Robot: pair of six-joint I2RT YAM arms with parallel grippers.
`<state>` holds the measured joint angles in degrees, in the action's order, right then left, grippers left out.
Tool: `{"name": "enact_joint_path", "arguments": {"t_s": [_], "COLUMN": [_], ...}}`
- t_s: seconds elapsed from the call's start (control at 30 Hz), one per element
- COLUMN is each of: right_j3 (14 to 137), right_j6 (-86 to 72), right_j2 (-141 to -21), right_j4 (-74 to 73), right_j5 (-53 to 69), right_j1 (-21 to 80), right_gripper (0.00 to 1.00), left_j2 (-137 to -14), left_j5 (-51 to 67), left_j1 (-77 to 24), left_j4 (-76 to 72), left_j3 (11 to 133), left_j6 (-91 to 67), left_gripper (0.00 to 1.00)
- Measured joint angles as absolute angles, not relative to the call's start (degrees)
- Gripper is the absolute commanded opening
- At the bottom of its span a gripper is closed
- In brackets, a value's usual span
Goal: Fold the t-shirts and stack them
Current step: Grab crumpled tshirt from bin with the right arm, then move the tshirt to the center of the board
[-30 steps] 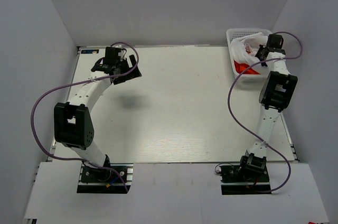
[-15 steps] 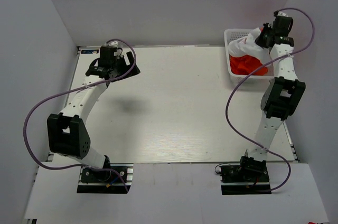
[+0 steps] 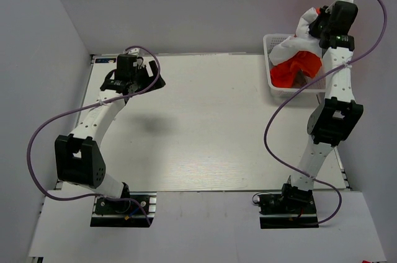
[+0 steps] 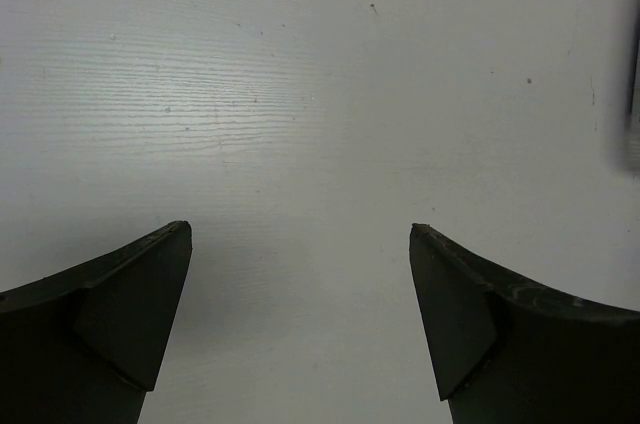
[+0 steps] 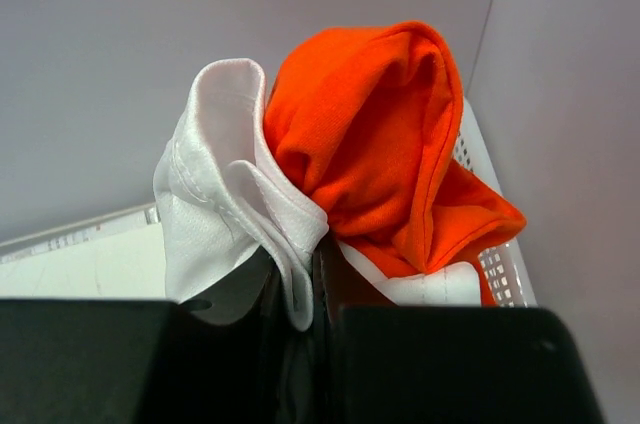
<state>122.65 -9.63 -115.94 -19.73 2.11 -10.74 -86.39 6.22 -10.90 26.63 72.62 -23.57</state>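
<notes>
Right gripper [image 5: 300,296] clamps the white t-shirt [image 5: 213,206] above the basket [image 3: 271,59]; folds hide whether the orange t-shirt [image 5: 372,134] is pinched too. Left gripper [image 4: 300,294] gapes empty over the table [image 3: 217,126].

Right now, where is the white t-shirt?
In the top view the white t-shirt is at the far right, pinched in the right pincer above the white basket, bunched against the orange t-shirt, which hangs down into the basket.

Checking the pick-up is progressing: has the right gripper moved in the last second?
Yes. The right gripper has moved up-image, from over the basket to past its far rim, lifting the white t-shirt and orange t-shirt along.
</notes>
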Motion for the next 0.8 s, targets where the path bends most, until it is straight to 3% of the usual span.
{"name": "enact_joint_path", "arguments": {"t_s": [0.63,0.8], "right_j3": [128.25,128.62], "right_j6": [-13.45,-16.19], "right_j2": [-110.8,-109.8], "right_j4": [-9.23,-7.07], "right_j5": [1.85,6.9], "right_j1": [-10.74,-10.74], "right_gripper": [0.0,0.0], "left_j2": [-85.36,-85.03], "left_j5": [9.65,10.26], "left_j1": [-10.9,-10.9], "left_j4": [23.57,23.29], "left_j3": [71.44,70.57], "left_j6": [-23.4,-23.42], "left_gripper": [1.0,1.0]}}
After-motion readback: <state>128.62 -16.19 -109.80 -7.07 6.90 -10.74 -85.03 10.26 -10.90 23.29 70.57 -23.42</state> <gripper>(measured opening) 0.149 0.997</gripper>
